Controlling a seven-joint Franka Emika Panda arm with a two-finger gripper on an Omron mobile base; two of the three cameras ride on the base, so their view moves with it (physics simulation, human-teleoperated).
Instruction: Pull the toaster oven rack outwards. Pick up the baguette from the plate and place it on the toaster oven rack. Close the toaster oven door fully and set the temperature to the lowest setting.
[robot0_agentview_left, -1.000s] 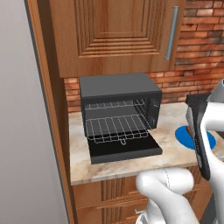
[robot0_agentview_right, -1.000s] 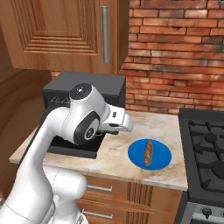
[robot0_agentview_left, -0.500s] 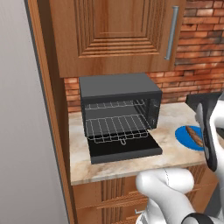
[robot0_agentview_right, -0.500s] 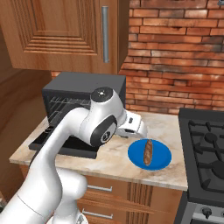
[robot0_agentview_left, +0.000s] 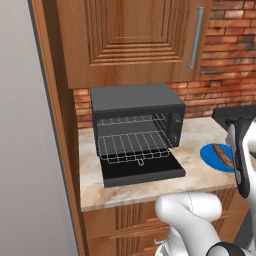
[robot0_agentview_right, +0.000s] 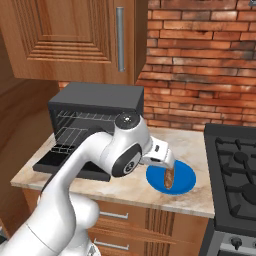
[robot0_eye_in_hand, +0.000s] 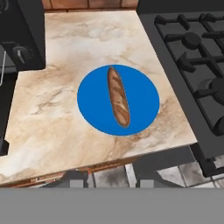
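Baguette: you have the small slim brown baguette lying flat across the middle of the bright blue round plate, one pointed end toward the brick wall, the other toward the counter's front edge.
Gripper: your two-finger gripper hangs in front of the plate, short of the baguette and apart from it; you cannot tell from these views how far its fingers are spread, and nothing is between them.
Plate: it sits on the beige marble counter, between the dark grey box-shaped toaster oven and the black gas stove; it holds the baguette alone.
Oven door: the flat dark door is folded down flat onto the counter.
Rack: the thin silver wire rack projects forward over the lowered door and carries nothing.
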